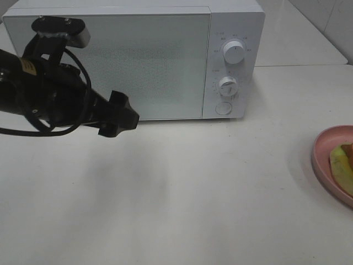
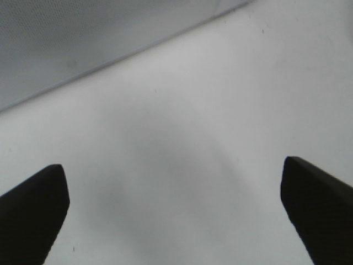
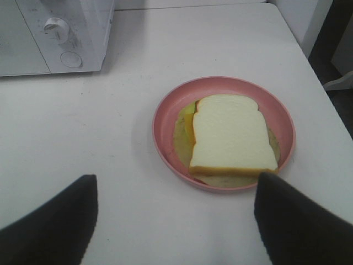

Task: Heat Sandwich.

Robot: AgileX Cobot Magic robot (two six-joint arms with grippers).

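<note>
On plate (image 3: 165, 107), whole sandwich (image 3: 233, 135).

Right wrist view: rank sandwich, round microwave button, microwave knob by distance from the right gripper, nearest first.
From the right gripper, open and empty:
1. sandwich, on the pink plate just ahead of the fingertips.
2. round button, low on the microwave panel, far corner.
3. knob, just beyond the button.

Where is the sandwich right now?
The sandwich lies on the pink plate at the table's right edge in the high view, well right of the closed microwave.
</note>
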